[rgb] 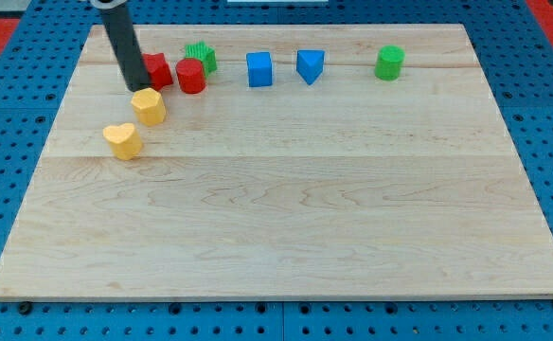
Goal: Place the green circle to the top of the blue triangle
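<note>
The green circle [389, 62] stands near the view's top right of the wooden board [286, 208]. The blue triangle [310, 66] lies to its left, at about the same height in the view. My tip [138, 87] is far to the left, just behind a yellow hexagon block [149, 106] and just left of a red block [157, 70]. The tip is well away from both the green circle and the blue triangle.
A blue cube [259, 69] sits left of the triangle. A red cylinder [191, 76] and a green star block [201, 57] stand by the red block. A yellow heart block [123, 141] lies below the hexagon. Blue pegboard [11, 142] surrounds the board.
</note>
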Action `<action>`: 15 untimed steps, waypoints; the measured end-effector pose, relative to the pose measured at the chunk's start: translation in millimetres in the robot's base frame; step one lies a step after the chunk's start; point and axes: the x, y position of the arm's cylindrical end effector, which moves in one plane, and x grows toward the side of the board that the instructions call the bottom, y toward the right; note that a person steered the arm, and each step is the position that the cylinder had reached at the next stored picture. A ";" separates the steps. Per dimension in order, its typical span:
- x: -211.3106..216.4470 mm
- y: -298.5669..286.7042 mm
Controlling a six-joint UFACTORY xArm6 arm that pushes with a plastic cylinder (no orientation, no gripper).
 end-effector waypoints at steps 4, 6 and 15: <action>62.6 81.0; 54.5 264.9; -77.5 321.0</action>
